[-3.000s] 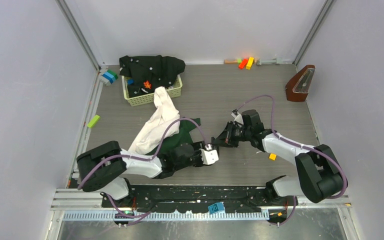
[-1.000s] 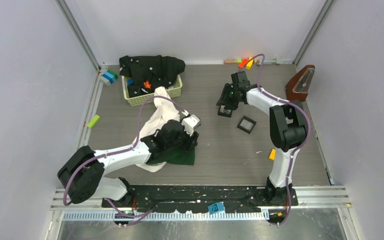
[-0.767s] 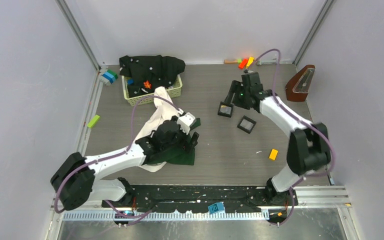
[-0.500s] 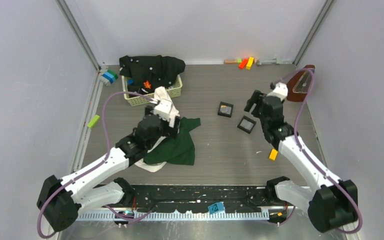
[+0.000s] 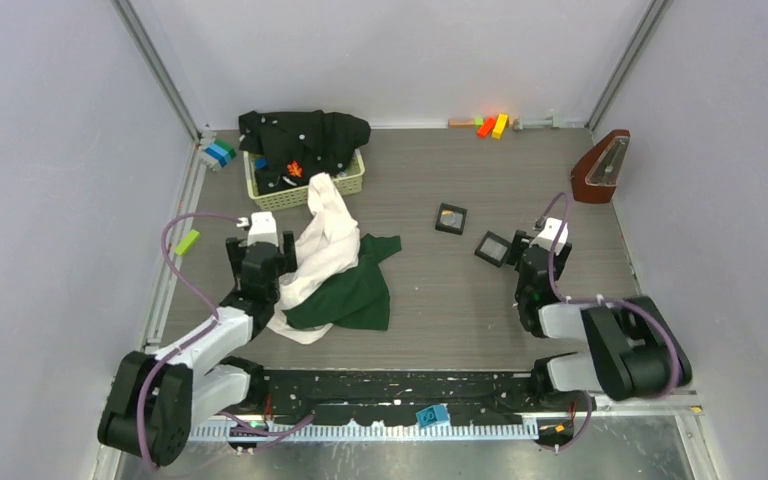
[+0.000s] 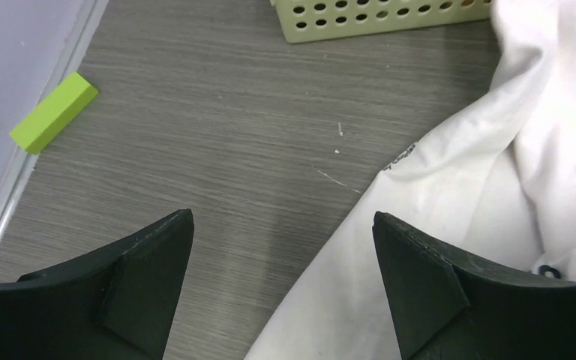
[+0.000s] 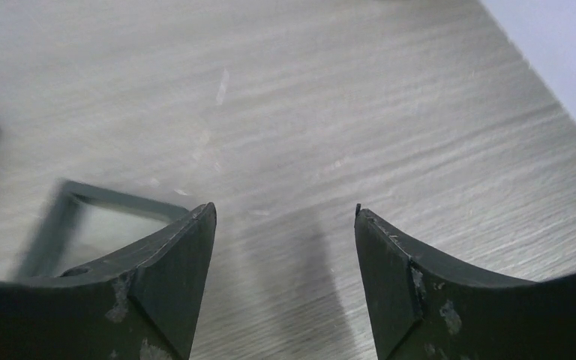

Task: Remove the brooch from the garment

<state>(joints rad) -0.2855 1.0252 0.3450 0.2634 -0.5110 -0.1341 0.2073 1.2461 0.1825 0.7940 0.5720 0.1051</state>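
The garment lies on the table left of centre, cream-white with a dark green part. Its white cloth fills the right side of the left wrist view. My left gripper stands open beside the garment's left edge, with floor and cloth edge between its fingers and nothing held. My right gripper is open and empty, just right of a black square box. A second black box holds a small brownish thing. I cannot tell whether that is the brooch.
A yellow basket at the back left holds a black speckled garment. A green block lies by the left wall. Coloured blocks sit at the back, and a brown metronome stands at the right.
Both arms have moved apart. The left gripper came off the garment to its left side and opened. The right gripper left the far box and came down beside the nearer one.
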